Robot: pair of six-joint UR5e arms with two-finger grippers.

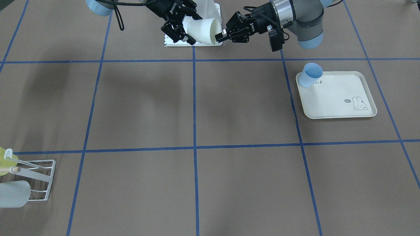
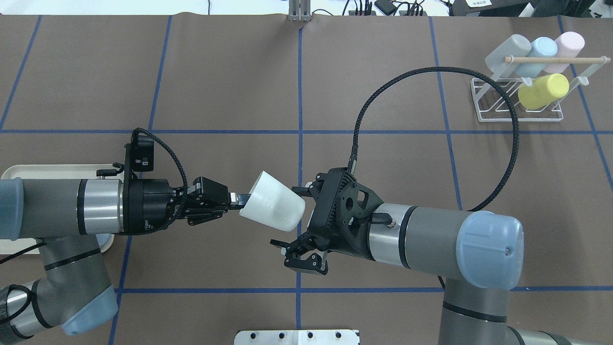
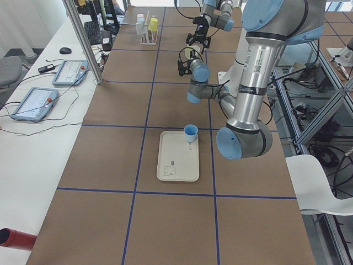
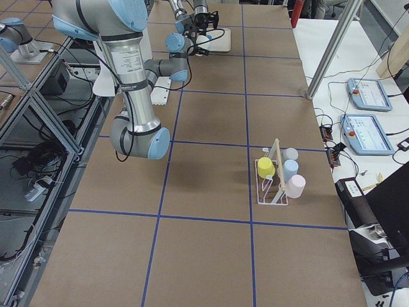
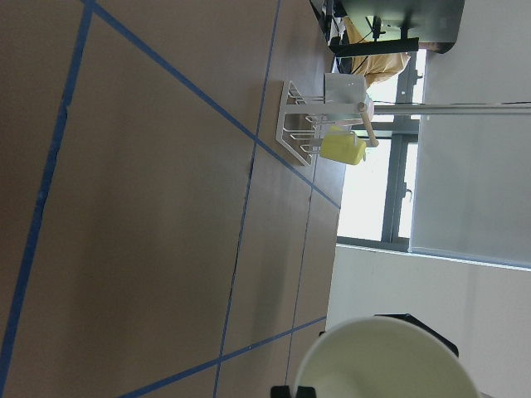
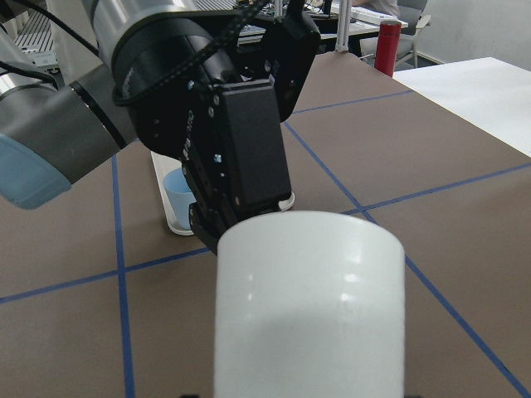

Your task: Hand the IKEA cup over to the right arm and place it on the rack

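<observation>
holding the white cup (image 2: 273, 207) by its rim, left gripper (image 2: 233, 198) is pinched onto it, mid-air over the table (image 2: 215, 86) centre line. right gripper (image 2: 285, 216) is spread wide around the cup's closed end, contact unclear. rack (image 2: 479, 101) stands well apart at the far right, carrying four cups.

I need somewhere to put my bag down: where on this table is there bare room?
The broad brown stretch between the cream tray and the white wire rack is bare. It is crowded at the rack itself, and near the robot, where the left arm and right arm meet at the white cup.
</observation>
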